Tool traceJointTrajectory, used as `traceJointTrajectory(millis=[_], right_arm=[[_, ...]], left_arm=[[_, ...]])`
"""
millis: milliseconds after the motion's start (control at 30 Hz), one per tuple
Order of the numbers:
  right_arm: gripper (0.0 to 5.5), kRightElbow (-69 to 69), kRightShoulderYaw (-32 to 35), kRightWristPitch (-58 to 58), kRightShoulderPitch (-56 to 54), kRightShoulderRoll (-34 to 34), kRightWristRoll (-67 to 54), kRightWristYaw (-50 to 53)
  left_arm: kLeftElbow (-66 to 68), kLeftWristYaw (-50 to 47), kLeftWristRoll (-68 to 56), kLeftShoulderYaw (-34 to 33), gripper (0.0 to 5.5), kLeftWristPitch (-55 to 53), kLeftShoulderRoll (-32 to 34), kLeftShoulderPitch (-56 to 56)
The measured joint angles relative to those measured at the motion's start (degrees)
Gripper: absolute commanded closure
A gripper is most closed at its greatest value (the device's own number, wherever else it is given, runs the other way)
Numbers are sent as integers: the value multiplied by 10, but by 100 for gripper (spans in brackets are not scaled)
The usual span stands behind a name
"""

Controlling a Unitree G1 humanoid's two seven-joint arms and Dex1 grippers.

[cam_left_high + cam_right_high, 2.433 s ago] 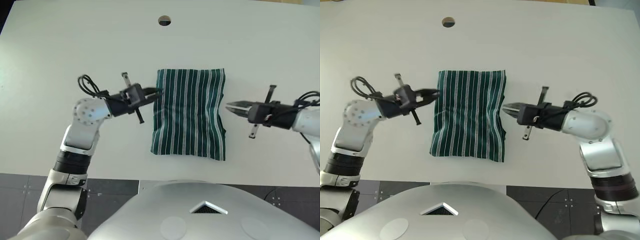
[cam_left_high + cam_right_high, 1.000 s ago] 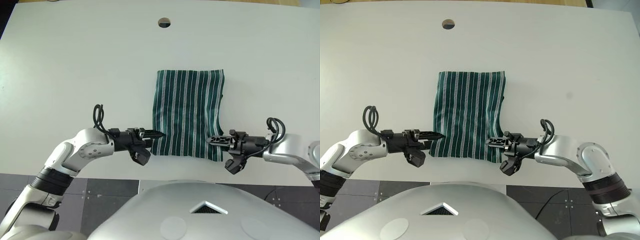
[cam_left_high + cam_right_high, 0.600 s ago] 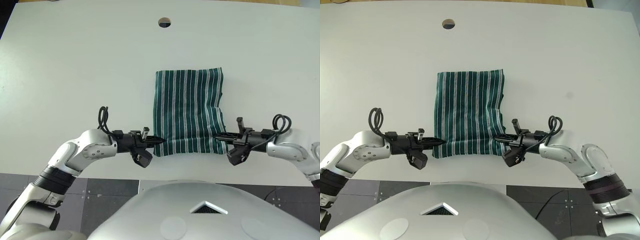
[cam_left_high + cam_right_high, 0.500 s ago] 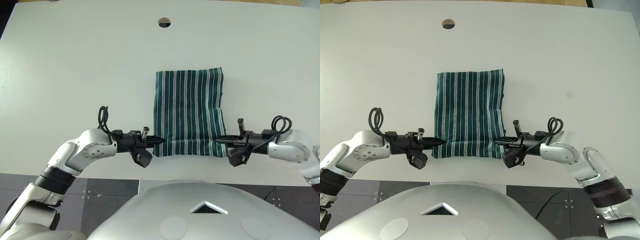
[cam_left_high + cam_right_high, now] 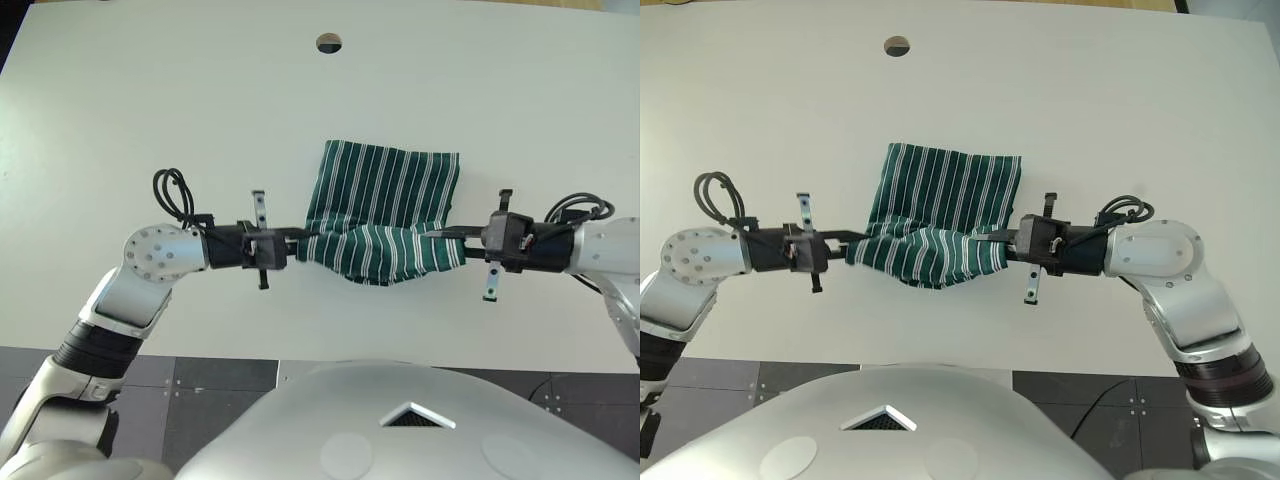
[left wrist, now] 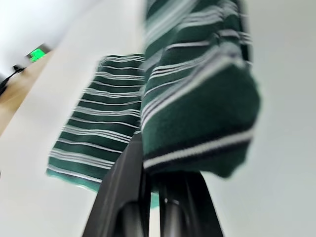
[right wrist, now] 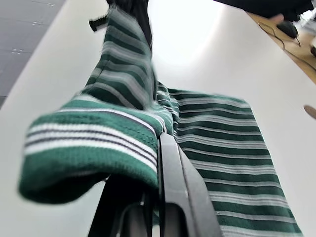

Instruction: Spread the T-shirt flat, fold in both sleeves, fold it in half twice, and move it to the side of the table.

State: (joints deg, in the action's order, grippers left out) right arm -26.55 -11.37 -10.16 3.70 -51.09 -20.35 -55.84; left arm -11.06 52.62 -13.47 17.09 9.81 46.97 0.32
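Observation:
The T-shirt [image 5: 385, 195] is a green cloth with white stripes, folded into a rectangle in the middle of the white table [image 5: 150, 120]. Its near edge [image 5: 380, 252] is lifted off the table and sags between the two grippers. My left gripper [image 5: 300, 237] is shut on the near left corner, and my right gripper [image 5: 445, 235] is shut on the near right corner. The far edge still lies on the table. In the left wrist view the fingers [image 6: 148, 187] pinch striped cloth [image 6: 197, 118]. The right wrist view has the fingers [image 7: 170, 197] clamped on a hem [image 7: 94, 143].
A round hole [image 5: 328, 43] is in the table top near the far edge. Bare table surface lies to the left, right and beyond the shirt. The table's near edge [image 5: 250, 358] runs just below the arms.
Both grippers closed on the shirt's near corners and raised them, carrying the near edge up and away from me. The lower half of the shirt has left the table.

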Motion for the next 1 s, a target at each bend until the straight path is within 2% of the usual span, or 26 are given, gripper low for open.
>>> traceJointTrajectory(millis=[233,400,633,700,733,900,1000], right_arm=[[539,49,-13,-98,-48,23,40,27],[539,94,-3,-226,-106,62,-1,44],[539,190,28,-413,-208,124,-78,68],[510,221,34,-439,-230,138,-82,75],[492,239,36,-449,-242,147,-81,83],[405,330,59,-476,-284,188,-78,125],[355,384,91,-473,-302,220,-66,179]], left_arm=[[14,-57,-17,-10,536,-228,-82,-76],[46,-96,3,-10,536,-314,-127,-119],[99,-132,31,-10,536,-366,-179,-163],[114,-141,37,-10,540,-374,-192,-172],[124,-147,38,-11,512,-379,-200,-179],[169,-174,49,-23,441,-394,-226,-206],[201,-192,48,-43,433,-407,-252,-227]])
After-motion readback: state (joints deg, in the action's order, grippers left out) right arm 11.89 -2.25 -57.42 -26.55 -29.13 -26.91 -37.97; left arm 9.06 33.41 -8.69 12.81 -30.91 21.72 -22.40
